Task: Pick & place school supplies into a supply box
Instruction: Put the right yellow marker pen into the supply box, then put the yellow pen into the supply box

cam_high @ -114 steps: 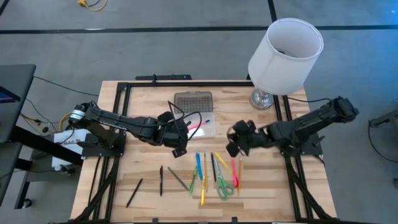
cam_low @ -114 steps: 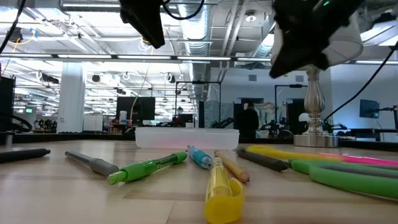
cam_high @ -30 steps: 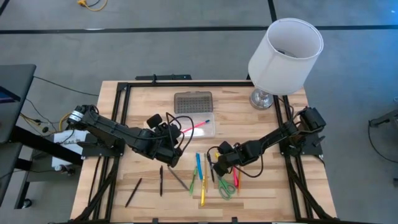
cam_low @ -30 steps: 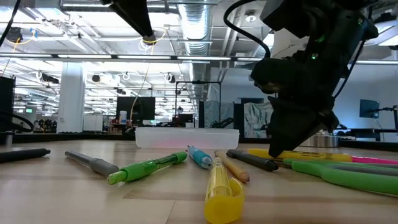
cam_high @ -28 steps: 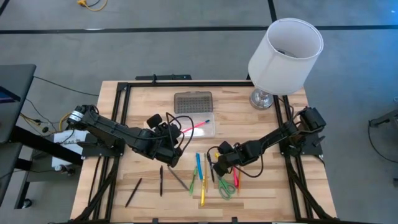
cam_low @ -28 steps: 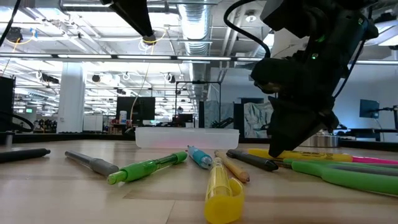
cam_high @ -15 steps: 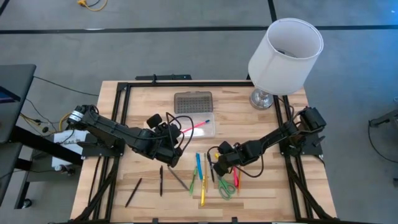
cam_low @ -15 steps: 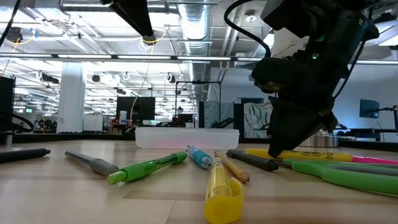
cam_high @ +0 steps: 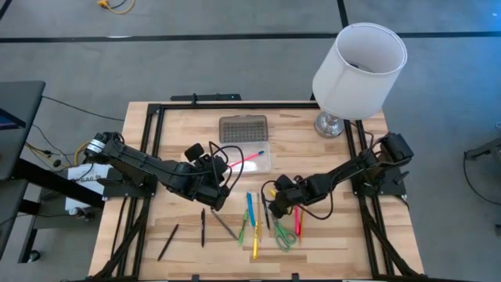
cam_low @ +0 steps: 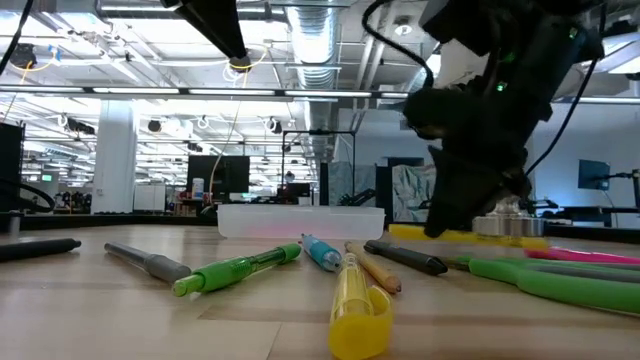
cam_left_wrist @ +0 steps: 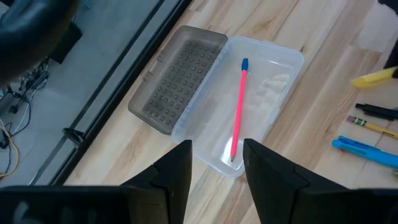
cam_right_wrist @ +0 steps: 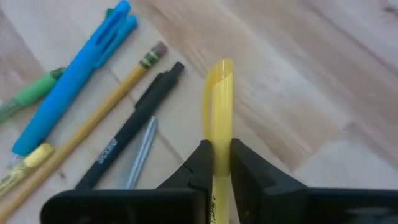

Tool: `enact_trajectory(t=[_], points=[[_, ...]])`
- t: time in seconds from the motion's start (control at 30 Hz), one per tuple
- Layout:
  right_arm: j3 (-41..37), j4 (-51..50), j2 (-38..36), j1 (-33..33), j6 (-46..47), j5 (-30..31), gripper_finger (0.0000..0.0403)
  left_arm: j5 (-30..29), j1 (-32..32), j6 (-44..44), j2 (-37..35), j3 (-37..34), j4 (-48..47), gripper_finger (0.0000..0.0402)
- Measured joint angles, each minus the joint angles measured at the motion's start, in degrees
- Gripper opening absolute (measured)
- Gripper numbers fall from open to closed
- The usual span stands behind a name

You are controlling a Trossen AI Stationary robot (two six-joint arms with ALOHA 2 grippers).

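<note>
The work surface is a light wooden table [cam_high: 180, 133] with a black frame along its edges; beyond it the low view shows an open industrial hall with exposed ceiling ducts and strip lighting.

The right gripper [cam_right_wrist: 216, 163] is clamped on a yellow highlighter [cam_right_wrist: 219, 106], held just clear of the table above the scattered school supplies [cam_high: 258, 219].

The left gripper [cam_left_wrist: 216, 163] hovers near the supply box [cam_left_wrist: 249, 106] with its fingers apart and empty. The box lies open, a pink pencil [cam_left_wrist: 238, 106] inside.

A white lamp [cam_high: 356, 66] stands at the table's far right corner.
</note>
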Motion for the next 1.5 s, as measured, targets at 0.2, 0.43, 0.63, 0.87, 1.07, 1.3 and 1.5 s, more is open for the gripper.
enact_trajectory(t=[0.2,0.43,0.63,0.87,1.07,1.3,1.5], points=[[0.2,1.2,-0.7,0.1,-1.8,0.2,0.0016,-0.3,0.0,0.0,0.0,0.0,0.0,0.0139],[0.2,1.6,-0.7,0.1,-2.8,0.3,0.0014,-0.4,0.0,0.0,0.0,0.0,0.0,0.0139],[0.2,2.3,-0.8,0.0,-4.1,0.2,0.0001,-0.4,0.0,0.0,0.0,0.0,0.0,0.0139],[0.3,2.6,-0.8,0.0,-4.2,-0.9,0.0004,-0.4,0.0,0.0,0.0,0.0,0.0,0.0139],[0.3,3.9,-0.9,0.1,-4.1,-3.3,0.0015,-0.4,0.0,-0.1,0.0,0.0,0.0,0.0139],[0.3,3.4,-0.9,-0.3,-3.2,-3.6,0.0077,-0.3,0.0,-0.1,0.0,0.0,0.0,0.0139],[0.4,3.9,0.2,-0.3,-3.1,-4.8,0.0114,-0.3,0.0,-0.1,0.0,0.0,0.0,0.0139]])
